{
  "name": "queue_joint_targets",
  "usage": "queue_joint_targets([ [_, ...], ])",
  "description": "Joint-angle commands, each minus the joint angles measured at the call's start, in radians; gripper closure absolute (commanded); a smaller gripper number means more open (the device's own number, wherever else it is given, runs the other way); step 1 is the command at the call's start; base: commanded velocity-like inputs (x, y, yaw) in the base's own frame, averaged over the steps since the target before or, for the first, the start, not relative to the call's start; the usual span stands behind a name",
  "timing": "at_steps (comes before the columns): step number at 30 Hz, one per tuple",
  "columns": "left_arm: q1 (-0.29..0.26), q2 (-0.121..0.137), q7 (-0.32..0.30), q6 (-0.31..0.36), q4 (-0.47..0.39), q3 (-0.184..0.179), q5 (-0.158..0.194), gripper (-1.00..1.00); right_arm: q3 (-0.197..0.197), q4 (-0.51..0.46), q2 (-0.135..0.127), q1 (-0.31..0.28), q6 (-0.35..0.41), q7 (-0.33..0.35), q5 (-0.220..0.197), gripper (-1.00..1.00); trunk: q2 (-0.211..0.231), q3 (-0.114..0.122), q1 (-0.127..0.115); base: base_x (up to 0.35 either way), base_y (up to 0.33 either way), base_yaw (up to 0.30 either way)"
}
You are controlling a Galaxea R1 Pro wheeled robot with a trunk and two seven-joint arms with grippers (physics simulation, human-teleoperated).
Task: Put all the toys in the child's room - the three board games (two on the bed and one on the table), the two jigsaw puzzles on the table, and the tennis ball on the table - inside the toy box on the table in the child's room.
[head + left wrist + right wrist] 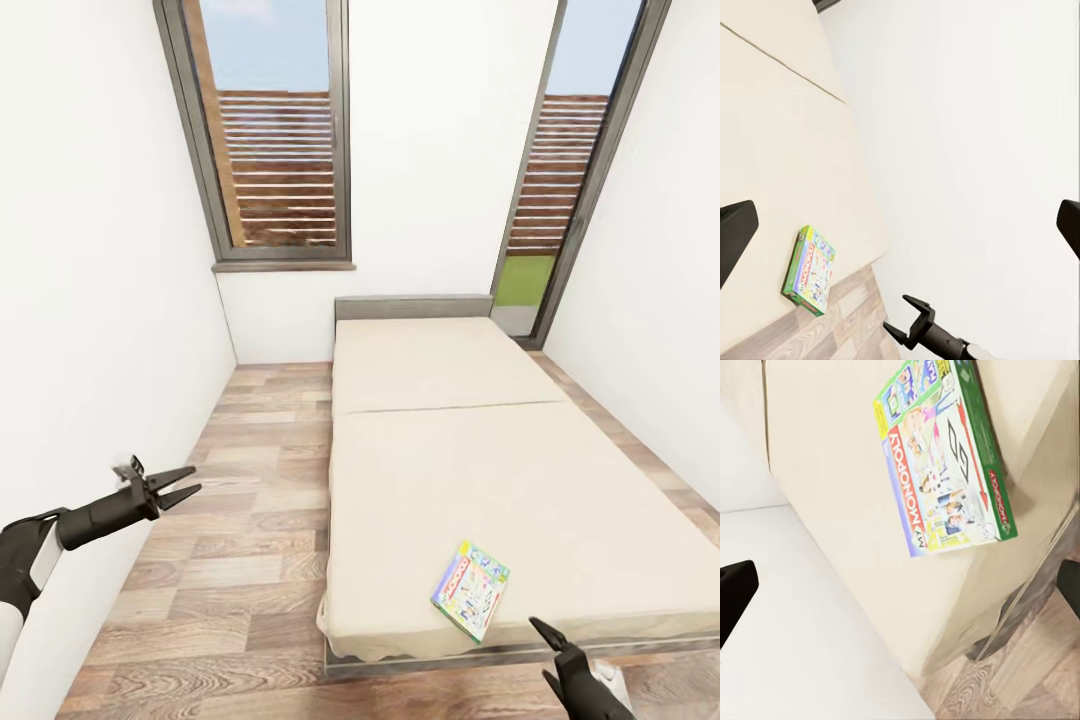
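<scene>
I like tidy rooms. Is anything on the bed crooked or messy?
A little. The board game lies flat but turned askew near the bed's foot edge, close to the right pincer. Nothing looks spilled or broken.

In the head view the bed (480, 450) fills the centre and lower right of the frame, its headboard (413, 306) at the far wall between two windows, one at upper left (270, 130) and one at upper right (575, 170). A board game (471, 589) lies flat on the mattress near the bed's foot edge, at lower centre-right. Floor (250, 520) runs along the bed's left side. The left gripper (178, 485) hangs at lower left over the floor; the right gripper (557, 650) sits at the bottom right, just before the bed's foot.
</scene>
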Motion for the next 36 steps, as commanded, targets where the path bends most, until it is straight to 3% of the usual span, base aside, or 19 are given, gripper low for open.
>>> queue_joint_targets([
  [1, -0.001, 0.0, -0.009, 0.016, 0.0, 0.0, 0.0, -1.0, -0.003, 0.003, 0.0, -0.001, 0.008, 0.001, -0.01, -1.0, -0.008, -0.004, 0.004, 0.0, 0.0, 0.0],
  [8, -0.002, -0.016, -0.034, 0.064, -0.013, -0.002, -0.001, -1.0, -0.003, 0.015, 0.007, -0.001, 0.004, 0.004, -0.045, -1.0, -0.057, -0.026, 0.031, 0.0, 0.0, 0.0],
  [18, -0.002, -0.023, -0.038, 0.077, -0.015, -0.004, -0.001, -1.0, -0.016, 0.022, -0.006, -0.001, -0.003, -0.004, -0.045, -1.0, -0.127, -0.057, 0.069, 0.0, 0.0, 0.0],
  [24, -0.001, -0.054, -0.038, 0.077, -0.015, -0.006, -0.002, -1.0, -0.017, 0.022, -0.009, -0.014, -0.005, -0.006, -0.045, -1.0, -0.169, -0.076, 0.092, 0.0, 0.0, 0.0],
  [30, -0.001, -0.058, -0.084, 0.077, -0.015, -0.007, -0.003, -1.0, -0.019, 0.022, -0.011, -0.017, -0.007, -0.006, -0.044, -1.0, -0.211, -0.095, 0.115, 0.0, 0.0, 0.0],
  [36, -0.001, -0.06, -0.084, 0.077, -0.015, -0.008, -0.004, -1.0, -0.019, 0.022, -0.011, -0.017, -0.009, -0.005, -0.045, -1.0, -0.253, -0.114, 0.138, 0.0, 0.0, 0.0],
])
